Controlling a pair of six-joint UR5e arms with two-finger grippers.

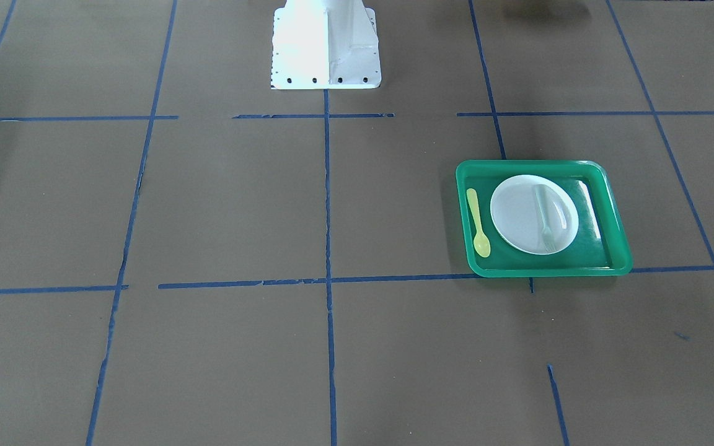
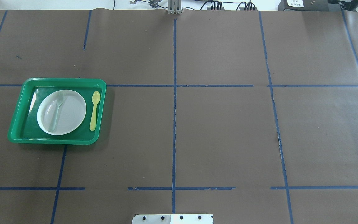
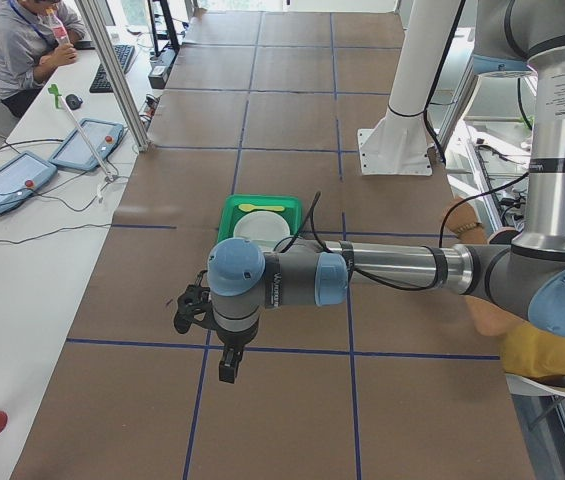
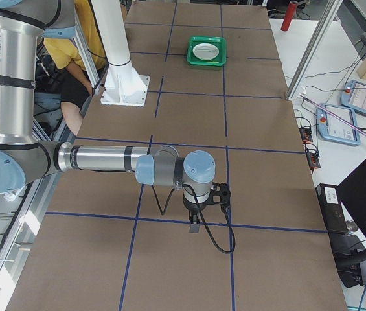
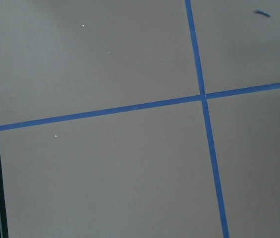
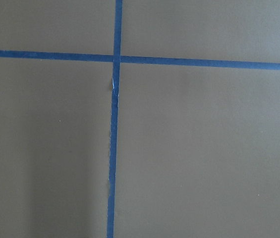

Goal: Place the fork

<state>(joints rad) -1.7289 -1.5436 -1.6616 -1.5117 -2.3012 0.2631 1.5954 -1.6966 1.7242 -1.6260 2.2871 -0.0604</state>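
The pale translucent fork [image 1: 546, 217] lies lengthwise on the white plate [image 1: 518, 217], which sits in the green tray [image 1: 543, 165]. The overhead view shows the fork [image 2: 57, 109], plate [image 2: 71, 112] and tray [image 2: 64, 80] at the table's left. My left gripper [image 3: 188, 306] shows only in the exterior left view, well away from the tray [image 3: 228, 214] and nearer that camera. My right gripper [image 4: 220, 193] shows only in the exterior right view, far from the tray [image 4: 206, 63]. I cannot tell whether either is open or shut. Both wrist views show only bare table.
A yellow plastic spoon [image 1: 478, 223] lies in the tray beside the plate, also in the overhead view [image 2: 94, 109]. The white robot base [image 1: 326, 46] stands mid-table at the robot's edge. Blue tape lines grid the brown table. Operators sit at both table ends.
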